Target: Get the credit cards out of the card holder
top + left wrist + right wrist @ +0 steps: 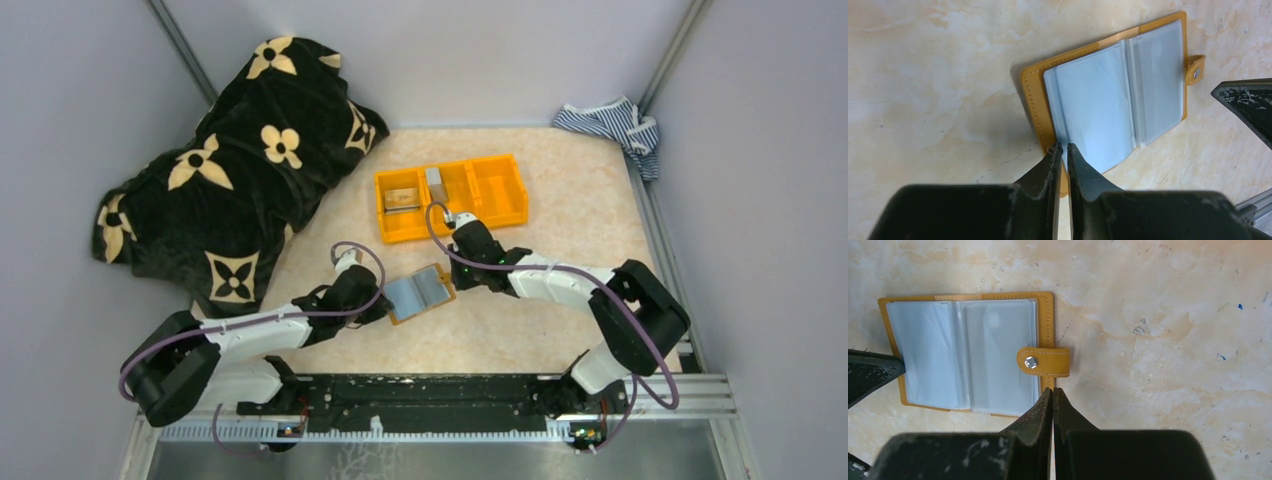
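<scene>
Left gripper rests on the light card holder's stiffer cover edge; right gripper, clenched empty, sits beside it; its sleeves look slippery.

The table has a pale beige, marbled top. A black blanket with cream flowers is heaped at ten o'clock – its near edge may hang over the side, though the view is unclear there. An orange three-compartment bin sits at twelve, and a striped cloth is bunched in the two o'clock corner. The card holder lies open at the centre – grey-blue sleeves up.
</scene>
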`<state>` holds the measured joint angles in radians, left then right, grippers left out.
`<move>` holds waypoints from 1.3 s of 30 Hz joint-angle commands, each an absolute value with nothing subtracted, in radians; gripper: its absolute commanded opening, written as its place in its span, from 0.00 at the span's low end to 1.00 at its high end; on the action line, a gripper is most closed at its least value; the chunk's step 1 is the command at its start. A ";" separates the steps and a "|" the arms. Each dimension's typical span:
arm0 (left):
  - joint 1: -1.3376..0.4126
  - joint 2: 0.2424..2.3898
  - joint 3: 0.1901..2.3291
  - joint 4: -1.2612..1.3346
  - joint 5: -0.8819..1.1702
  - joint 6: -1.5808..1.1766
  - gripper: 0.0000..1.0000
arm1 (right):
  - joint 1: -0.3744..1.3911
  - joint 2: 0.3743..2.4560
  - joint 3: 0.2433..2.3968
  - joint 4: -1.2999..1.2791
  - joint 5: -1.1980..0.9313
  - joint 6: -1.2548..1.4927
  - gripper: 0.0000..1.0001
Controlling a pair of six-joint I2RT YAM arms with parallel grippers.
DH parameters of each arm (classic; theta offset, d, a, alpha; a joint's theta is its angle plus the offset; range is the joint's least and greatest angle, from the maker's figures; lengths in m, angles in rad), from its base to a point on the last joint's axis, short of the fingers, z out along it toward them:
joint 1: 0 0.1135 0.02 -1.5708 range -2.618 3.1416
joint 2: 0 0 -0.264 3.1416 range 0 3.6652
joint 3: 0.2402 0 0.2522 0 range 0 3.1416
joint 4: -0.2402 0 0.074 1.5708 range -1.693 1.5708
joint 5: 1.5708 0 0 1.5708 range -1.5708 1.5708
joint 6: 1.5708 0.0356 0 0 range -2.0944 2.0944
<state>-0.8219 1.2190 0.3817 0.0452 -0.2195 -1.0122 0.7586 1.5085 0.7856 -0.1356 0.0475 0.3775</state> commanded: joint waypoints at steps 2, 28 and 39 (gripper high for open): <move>-0.816 1.212 0.341 -0.034 -0.219 -0.988 0.15 | 0.783 1.488 0.821 -0.118 0.040 0.389 0.00; -0.816 1.194 0.344 -0.052 -0.226 -0.987 0.15 | 0.819 1.585 0.811 -0.099 0.075 0.408 0.00; -0.814 1.193 0.344 -0.055 -0.229 -0.985 0.15 | 0.808 1.602 0.808 -0.095 0.089 0.399 0.00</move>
